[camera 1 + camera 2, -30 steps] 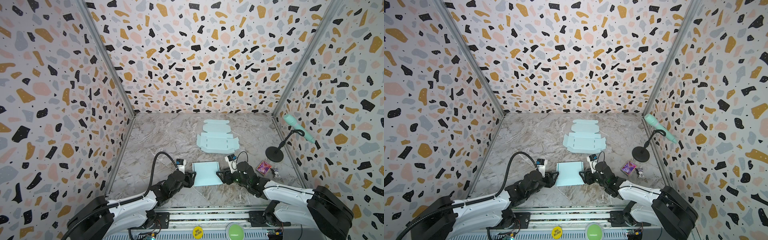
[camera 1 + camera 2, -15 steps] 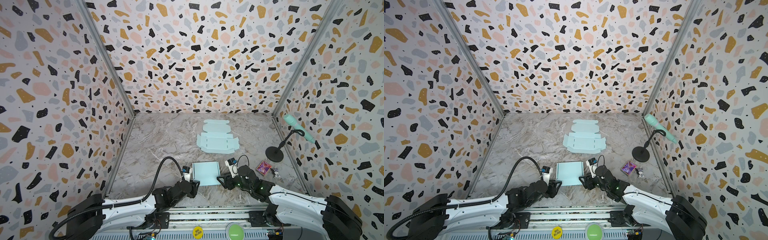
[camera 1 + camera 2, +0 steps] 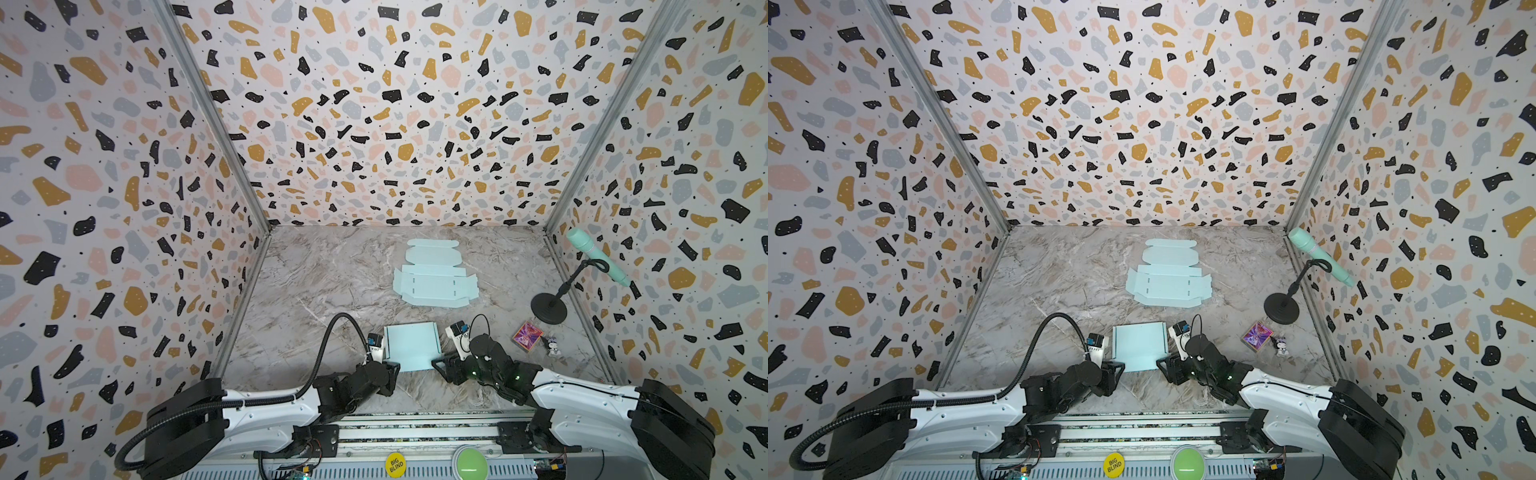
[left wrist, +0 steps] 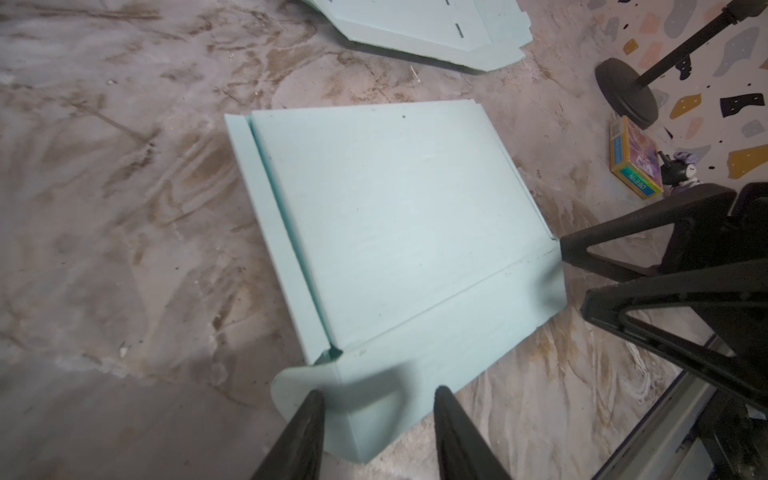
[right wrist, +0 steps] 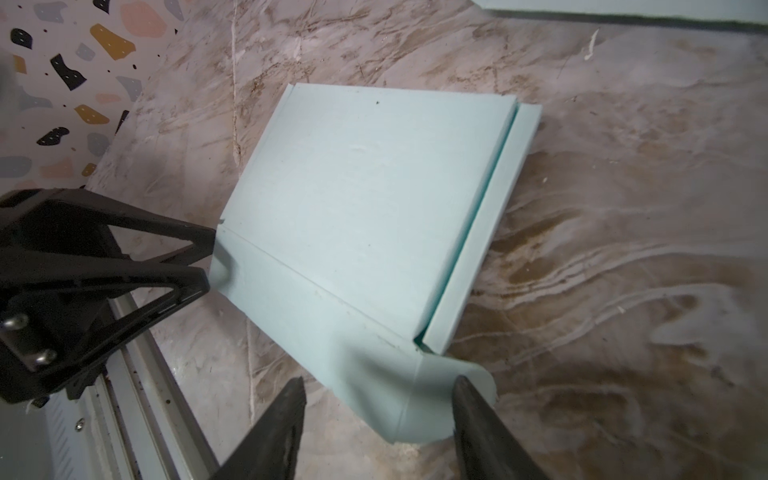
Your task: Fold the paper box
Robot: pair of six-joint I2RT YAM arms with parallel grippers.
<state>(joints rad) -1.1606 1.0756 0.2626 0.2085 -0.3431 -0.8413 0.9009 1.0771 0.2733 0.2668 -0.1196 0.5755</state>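
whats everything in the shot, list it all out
paper box: one, light blue, partly folded, front centre between the grippers
flat paper cutout: one or two overlapping, cannot tell; light blue, behind the box
microphone: one, mint green, on a black stand by the right wall
small card box: one, purple and pink, front right
figurine: one, dark and white, beside the card box
round buttons: two, yellow and green, on the front rail
table: one, brown marble pattern
walls: three, terrazzo print
left gripper: one, black, open around the box's near left corner flap
right gripper: one, black, open around the near right corner flap
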